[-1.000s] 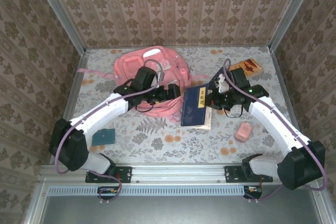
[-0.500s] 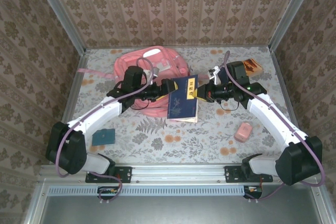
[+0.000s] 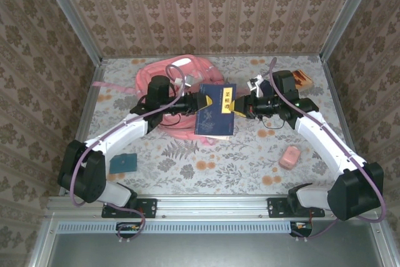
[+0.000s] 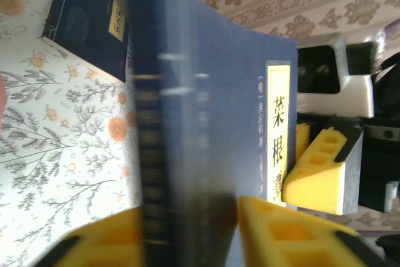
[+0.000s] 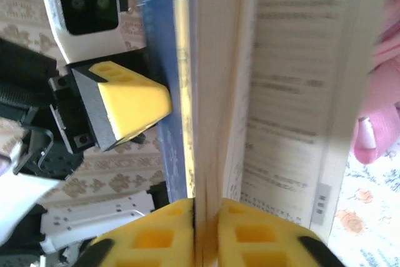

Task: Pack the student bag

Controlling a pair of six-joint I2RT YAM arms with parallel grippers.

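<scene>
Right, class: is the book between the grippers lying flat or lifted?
Lifted: left gripper and right gripper pinch the dark blue book by opposite edges, above the table.

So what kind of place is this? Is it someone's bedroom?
Probably not a bedroom; it looks like a robot practice booth. The wallpaper walls sit in metal framing, and the left arm and right arm are bolted to a rail at the edge of a flowery table.
</scene>
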